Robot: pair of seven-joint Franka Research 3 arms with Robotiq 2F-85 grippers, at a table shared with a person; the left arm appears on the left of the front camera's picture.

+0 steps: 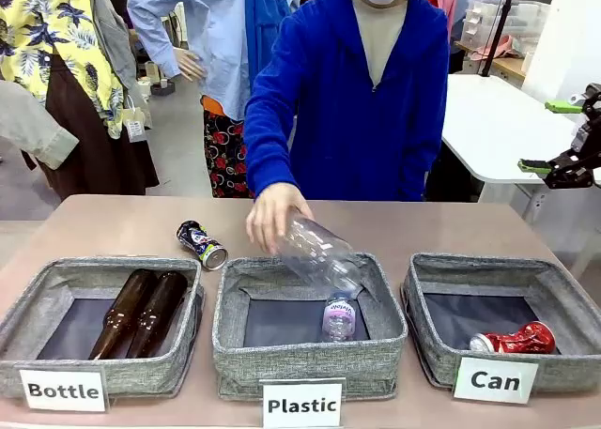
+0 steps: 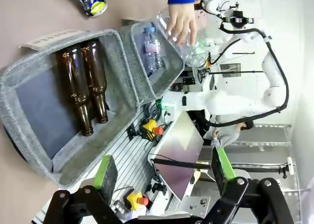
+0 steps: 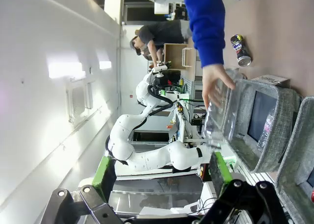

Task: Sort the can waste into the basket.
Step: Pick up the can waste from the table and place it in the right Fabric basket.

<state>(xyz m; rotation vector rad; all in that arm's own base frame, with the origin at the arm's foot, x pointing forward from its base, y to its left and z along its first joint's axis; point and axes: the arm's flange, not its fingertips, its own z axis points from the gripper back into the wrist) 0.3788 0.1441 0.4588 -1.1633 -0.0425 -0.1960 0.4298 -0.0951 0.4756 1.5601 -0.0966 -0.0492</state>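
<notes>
Lying in basket (image 1: 565, 373): 1 red can (image 1: 516, 340).

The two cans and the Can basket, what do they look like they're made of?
Red can: thin metal, probably aluminium, with a glossy finish. It is crumpled and throws bright highlights.
Dark can on the table: also metal by the look, with a printed body and a bare silvery end.
Basket: grey woven fabric, matte, with soft rounded rims. Whether there is a stiffener inside can't be seen.
</notes>
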